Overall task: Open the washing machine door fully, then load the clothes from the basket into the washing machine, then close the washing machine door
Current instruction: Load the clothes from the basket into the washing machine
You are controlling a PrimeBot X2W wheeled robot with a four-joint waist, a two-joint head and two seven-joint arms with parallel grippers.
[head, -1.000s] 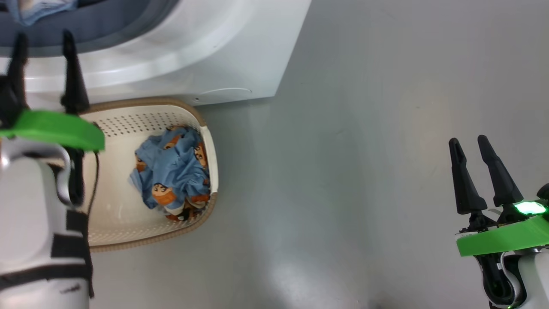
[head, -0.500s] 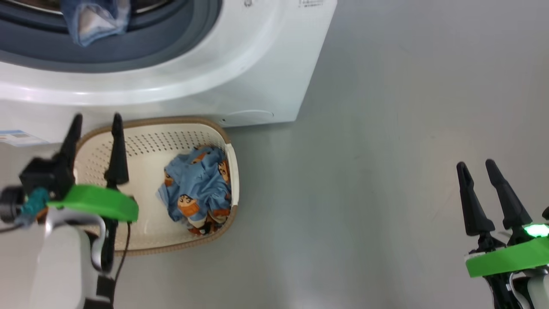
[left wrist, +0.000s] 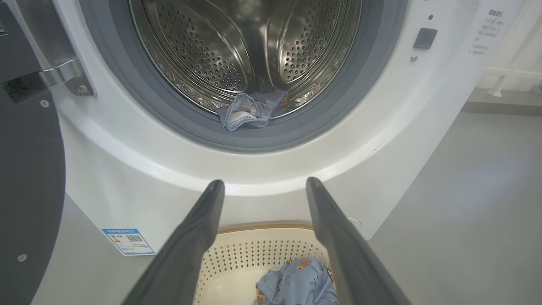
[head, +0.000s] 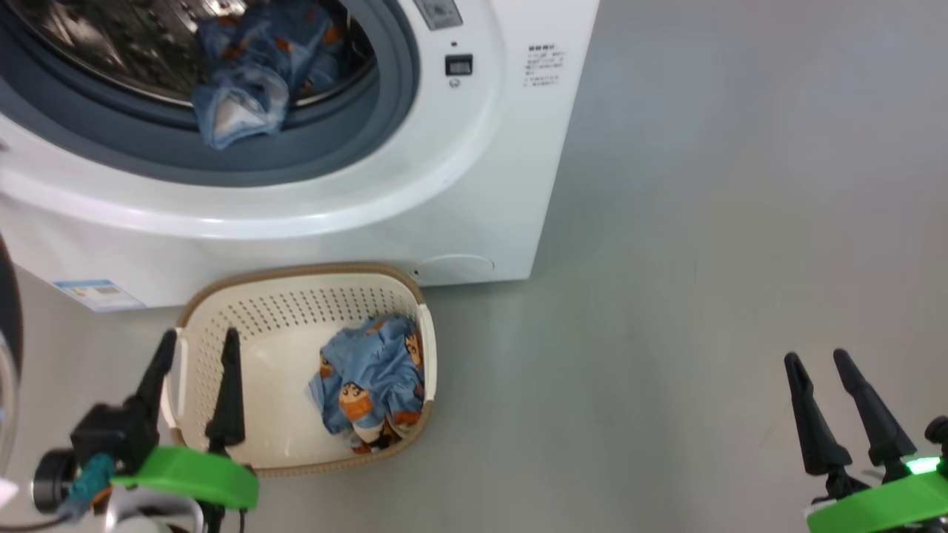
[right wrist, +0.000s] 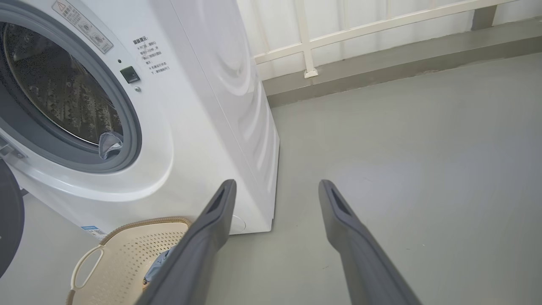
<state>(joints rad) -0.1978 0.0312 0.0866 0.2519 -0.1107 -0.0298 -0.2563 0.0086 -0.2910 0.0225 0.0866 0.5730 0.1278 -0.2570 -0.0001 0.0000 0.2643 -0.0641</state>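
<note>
Two robot hands frame a laundry scene, looked down on from the robot's head. A white front-loading washing machine (head: 474, 185) stands on a grey floor (head: 703, 222). Its door (left wrist: 25, 169) stands open to the left, with the dark inner face at the edge of the left wrist view. One light blue garment (head: 241, 96) lies at the front of the perforated steel drum (left wrist: 237, 42), its end draped onto the grey gasket (head: 333, 148). A cream perforated basket (head: 296, 292) with a brown rim sits on the floor just in front of the machine, below the opening. The clothes (head: 370, 377) in it, blue with cartoon faces and orange patches, are bunched against its right side. The left hand (head: 200, 333) hovers over the basket's left end, fingers spread apart and holding nothing. The right hand (head: 815, 355) hangs over bare floor well to the right, apart from basket and machine, fingers likewise parted and empty. A blue label (head: 96, 294) is stuck low on the machine's front, left of the basket.
</note>
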